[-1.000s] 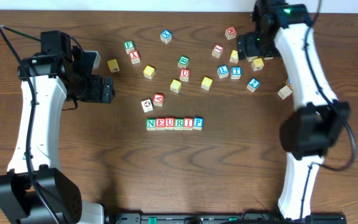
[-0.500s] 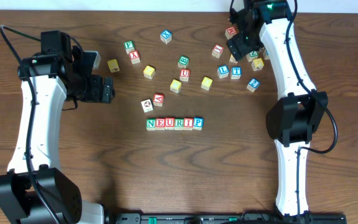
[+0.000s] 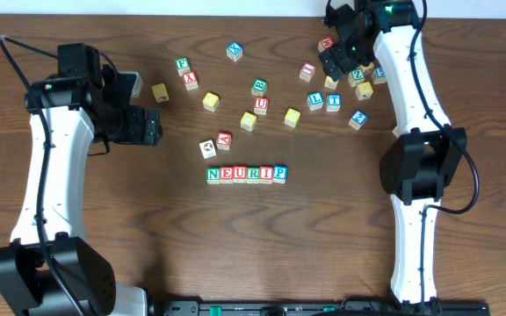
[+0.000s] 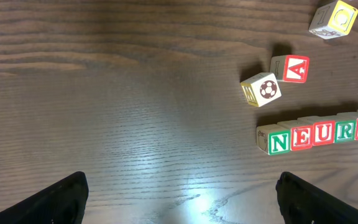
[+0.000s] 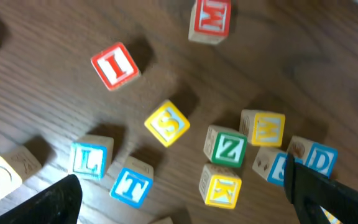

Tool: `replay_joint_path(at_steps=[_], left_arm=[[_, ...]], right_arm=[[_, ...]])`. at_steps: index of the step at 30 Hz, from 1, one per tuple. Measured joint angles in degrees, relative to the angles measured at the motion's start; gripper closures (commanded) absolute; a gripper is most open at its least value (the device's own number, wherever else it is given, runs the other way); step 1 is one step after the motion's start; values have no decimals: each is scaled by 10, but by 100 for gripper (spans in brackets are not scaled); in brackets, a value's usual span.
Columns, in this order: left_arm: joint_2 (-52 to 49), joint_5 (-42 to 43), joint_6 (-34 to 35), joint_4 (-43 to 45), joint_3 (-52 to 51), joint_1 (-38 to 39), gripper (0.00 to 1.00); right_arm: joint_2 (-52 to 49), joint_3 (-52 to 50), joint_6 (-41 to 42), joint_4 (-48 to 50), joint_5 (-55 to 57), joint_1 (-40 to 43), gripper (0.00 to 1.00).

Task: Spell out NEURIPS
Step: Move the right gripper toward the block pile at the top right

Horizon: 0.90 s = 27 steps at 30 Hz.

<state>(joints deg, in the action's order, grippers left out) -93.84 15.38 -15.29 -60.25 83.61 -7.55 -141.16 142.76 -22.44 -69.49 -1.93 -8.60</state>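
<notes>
The move ahead turns on the S cube [image 5: 166, 123], the one letter missing from the NEURIP row [image 3: 246, 174]. The right claw [image 5: 182, 177] hangs over it, released, its two fingers wide apart with nothing between them. From that claw the yellow S lies just ahead of the fingertip line and a little toward its left finger, resting on the surface [image 5: 55, 37]. The cube has no long axis, but it sits cornerwise to the claw. Its flat sides run diagonal to the line between the fingers, so I judge the wrist needs a turn before the pads can meet two faces squarely. The crowding matters too. The Z cube [image 5: 229, 148] sits just beside the S on the right-finger side, and the T cube [image 5: 132, 185] and L cube [image 5: 91, 155] lie closer to the left finger, so there is little room for a finger to come down. The right arm is plainly the nearer one. The left claw [image 4: 179, 186], also released and empty, has the row's N end ahead and to its right, well apart from the S. The free place for the S is beyond the P cube [image 3: 279, 173], well apart from the right claw.
</notes>
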Motion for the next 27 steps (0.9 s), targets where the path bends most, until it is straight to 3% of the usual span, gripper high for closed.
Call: replay_joint_path(at_steps=[13,21,27], left_arm=[[0,0,0,0,0,0,5],[0,0,0,0,0,0,5],[0,0,0,0,0,0,5]], right_arm=[[-27,3,-57,22,-17,-2,1],[-89,3,-94,12,-34,-1,9],[-90,3,-104,17,-33,0,10]])
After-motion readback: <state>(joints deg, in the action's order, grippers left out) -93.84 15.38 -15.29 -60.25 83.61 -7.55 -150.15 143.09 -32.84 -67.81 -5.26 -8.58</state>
